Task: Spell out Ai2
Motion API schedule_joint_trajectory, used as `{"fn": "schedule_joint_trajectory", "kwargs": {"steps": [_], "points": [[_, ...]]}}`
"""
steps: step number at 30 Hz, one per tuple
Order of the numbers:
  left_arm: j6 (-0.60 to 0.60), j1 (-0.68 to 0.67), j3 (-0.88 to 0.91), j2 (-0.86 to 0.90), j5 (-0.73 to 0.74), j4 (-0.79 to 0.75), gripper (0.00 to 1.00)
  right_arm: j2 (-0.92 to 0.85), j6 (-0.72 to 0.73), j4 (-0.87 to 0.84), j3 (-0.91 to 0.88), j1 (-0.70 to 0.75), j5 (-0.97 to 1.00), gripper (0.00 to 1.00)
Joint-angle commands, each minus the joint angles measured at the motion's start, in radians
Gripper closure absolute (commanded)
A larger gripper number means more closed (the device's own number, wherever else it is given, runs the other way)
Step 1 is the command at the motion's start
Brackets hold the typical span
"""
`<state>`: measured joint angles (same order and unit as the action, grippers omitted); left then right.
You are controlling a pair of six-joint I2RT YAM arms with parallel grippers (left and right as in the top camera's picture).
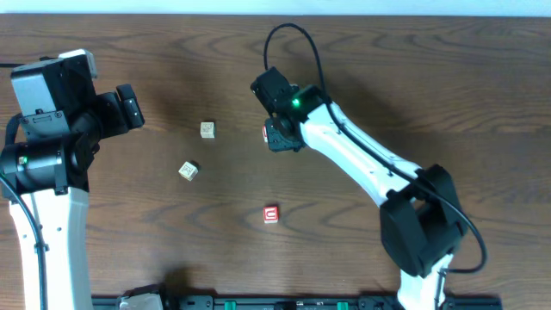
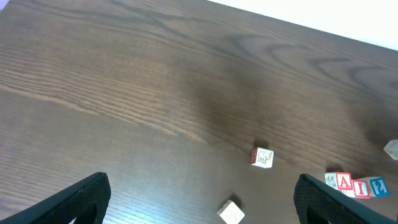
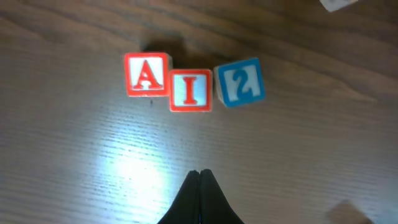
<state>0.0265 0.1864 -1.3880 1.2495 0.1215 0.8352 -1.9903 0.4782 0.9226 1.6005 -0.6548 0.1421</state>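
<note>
Three letter blocks stand in a row in the right wrist view: a red A block (image 3: 147,74), a red I block (image 3: 190,90) touching it, and a blue 2 block (image 3: 240,81) just right of it. My right gripper (image 3: 200,172) is shut and empty, hovering above the table just in front of the row. In the overhead view the right gripper (image 1: 280,129) covers most of the row; only a red edge (image 1: 265,132) shows. The row also shows in the left wrist view (image 2: 344,183). My left gripper (image 2: 202,202) is open and empty, high at the table's left.
Loose blocks lie on the wood table: a pale block (image 1: 207,130), a tilted pale block (image 1: 188,170) and a red block (image 1: 271,214). Two of them show in the left wrist view, one with red edging (image 2: 262,157) and one plain (image 2: 231,211).
</note>
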Motion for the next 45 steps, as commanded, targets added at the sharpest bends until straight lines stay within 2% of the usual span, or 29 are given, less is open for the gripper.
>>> {"fn": "schedule_joint_trajectory", "kwargs": {"steps": [1, 18, 45], "points": [[0.003, 0.004, -0.016, 0.007, 0.003, 0.000, 0.05, 0.017, -0.018, -0.039, -0.075, -0.007, -0.021, 0.99], [0.003, 0.004, -0.016, 0.007, 0.003, 0.006, 0.05, 0.013, -0.024, -0.202, -0.215, -0.010, -0.071, 0.99], [0.003, 0.004, -0.016, 0.007, 0.003, 0.006, 0.05, -0.065, -0.043, -0.319, -0.217, 0.004, -0.017, 0.99]]}}
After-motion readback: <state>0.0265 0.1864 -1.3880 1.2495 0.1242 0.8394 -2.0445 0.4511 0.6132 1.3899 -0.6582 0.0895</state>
